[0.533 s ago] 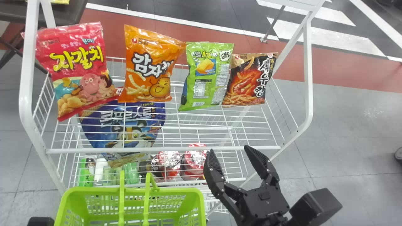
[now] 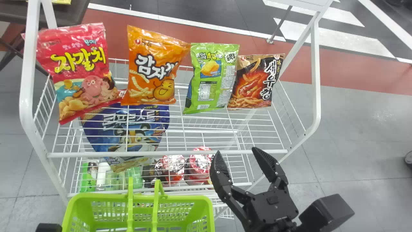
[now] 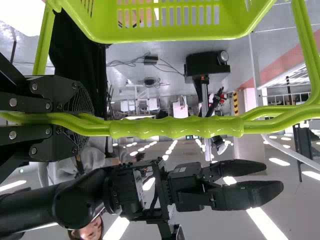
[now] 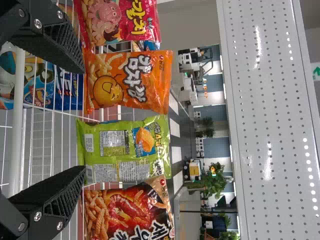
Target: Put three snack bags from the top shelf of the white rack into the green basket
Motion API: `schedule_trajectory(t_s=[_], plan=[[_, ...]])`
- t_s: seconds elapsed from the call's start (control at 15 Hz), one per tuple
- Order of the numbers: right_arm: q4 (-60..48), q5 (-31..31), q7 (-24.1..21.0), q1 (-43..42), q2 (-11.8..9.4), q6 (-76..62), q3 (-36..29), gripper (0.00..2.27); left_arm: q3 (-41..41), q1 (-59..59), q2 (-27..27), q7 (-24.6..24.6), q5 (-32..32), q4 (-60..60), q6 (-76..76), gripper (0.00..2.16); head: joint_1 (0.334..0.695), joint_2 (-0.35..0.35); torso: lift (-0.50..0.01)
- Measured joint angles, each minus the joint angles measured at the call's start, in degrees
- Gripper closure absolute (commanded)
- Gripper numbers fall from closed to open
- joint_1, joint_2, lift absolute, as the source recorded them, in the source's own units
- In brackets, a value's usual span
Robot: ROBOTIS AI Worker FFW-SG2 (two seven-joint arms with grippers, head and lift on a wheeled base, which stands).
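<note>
Right gripper [image 2: 237, 152]: fingers released and spread apart, near the front of the white rack [image 2: 316, 80]. Beyond these fingers, four snack bags stand on the top shelf: the red bag [image 2: 77, 67] and orange bag [image 2: 153, 72] farther left, the green bag [image 2: 212, 77] and dark bag [image 2: 254, 84] ahead. Left gripper [image 3: 86, 123]: fingers clenched around the handles [image 3: 175, 128] of the green basket [image 2: 208, 211], left of the right fingers.
</note>
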Motion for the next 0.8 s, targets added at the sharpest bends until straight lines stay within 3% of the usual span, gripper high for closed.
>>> schedule_trajectory(t_s=[0.27,0.6,0.8], plan=[[0.4,0.4,0.0,-2.4,-0.1,1.0,0.2,0.14,0.1,0.3,0.0,-0.4,0.1,0.2,0.0,2.12,0.695,-0.35,0.0],[4.3,5.3,-0.2,-22.2,0.0,19.9,8.4,0.14,-0.3,-0.3,0.0,-0.2,0.0,0.4,-0.2,2.12,0.695,-0.35,0.0],[14.2,5.4,-0.3,-35.8,0.5,22.2,14.5,0.14,-0.7,-0.7,0.0,-0.2,-0.3,0.4,-0.3,2.12,0.695,-0.19,0.0]])
